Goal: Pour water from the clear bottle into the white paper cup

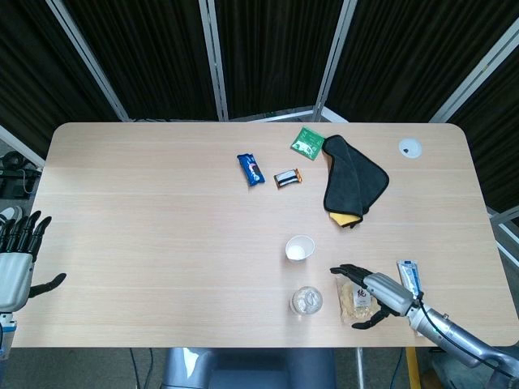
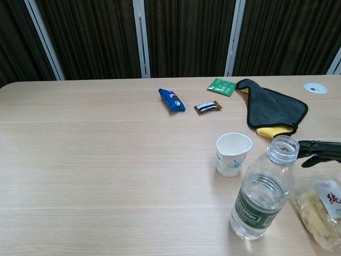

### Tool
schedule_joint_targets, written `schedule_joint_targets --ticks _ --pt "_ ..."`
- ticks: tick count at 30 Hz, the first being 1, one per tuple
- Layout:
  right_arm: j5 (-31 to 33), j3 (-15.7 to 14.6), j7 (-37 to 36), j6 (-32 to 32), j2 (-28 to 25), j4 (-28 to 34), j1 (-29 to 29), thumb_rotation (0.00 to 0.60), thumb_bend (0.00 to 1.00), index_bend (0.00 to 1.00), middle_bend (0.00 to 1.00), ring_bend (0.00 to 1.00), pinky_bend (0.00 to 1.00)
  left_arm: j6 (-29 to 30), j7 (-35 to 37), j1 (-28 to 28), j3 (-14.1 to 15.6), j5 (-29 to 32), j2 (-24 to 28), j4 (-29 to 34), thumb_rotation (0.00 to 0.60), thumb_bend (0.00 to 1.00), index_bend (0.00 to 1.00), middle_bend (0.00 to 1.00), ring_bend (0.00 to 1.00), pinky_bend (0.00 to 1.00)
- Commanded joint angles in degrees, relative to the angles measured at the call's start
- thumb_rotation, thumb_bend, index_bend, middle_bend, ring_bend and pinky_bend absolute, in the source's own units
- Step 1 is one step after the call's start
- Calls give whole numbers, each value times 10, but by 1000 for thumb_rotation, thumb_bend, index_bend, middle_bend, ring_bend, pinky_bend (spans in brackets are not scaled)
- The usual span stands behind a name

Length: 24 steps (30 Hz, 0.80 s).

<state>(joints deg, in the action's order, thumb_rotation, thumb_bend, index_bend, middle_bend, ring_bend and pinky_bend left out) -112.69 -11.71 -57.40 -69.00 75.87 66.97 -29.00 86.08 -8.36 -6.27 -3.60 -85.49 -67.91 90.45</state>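
Observation:
The clear bottle point(image 1: 306, 301) point(image 2: 262, 193) stands uncapped near the table's front edge, with a green label. Just beyond it the white paper cup point(image 1: 299, 248) point(image 2: 233, 153) stands upright and looks empty. My right hand point(image 1: 371, 288) point(image 2: 321, 152) hovers open over the snack bag to the right of the bottle, fingers spread and pointing toward the bottle, a short gap away. My left hand point(image 1: 16, 263) hangs open off the table's left front corner, far from both objects; the chest view does not show it.
A snack bag point(image 1: 358, 300) and a toothpaste tube point(image 1: 409, 278) lie right of the bottle. Further back lie a dark cloth over a yellow one point(image 1: 353, 182), a green packet point(image 1: 307, 140), a blue wrapper point(image 1: 251, 169) and a small bar point(image 1: 287, 177).

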Motion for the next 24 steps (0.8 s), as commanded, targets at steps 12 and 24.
schedule_joint_targets --ticks 12,24 --pt "16 -3 55 38 45 45 -44 600 0 0 124 56 154 -7 0 -4 -1 4 -2 -2 600 0 0 0 0 0" --pt "62 6 86 62 91 36 -57 600 0 0 125 56 154 -12 12 -4 -1 12 2 -4 600 0 0 0 0 0"
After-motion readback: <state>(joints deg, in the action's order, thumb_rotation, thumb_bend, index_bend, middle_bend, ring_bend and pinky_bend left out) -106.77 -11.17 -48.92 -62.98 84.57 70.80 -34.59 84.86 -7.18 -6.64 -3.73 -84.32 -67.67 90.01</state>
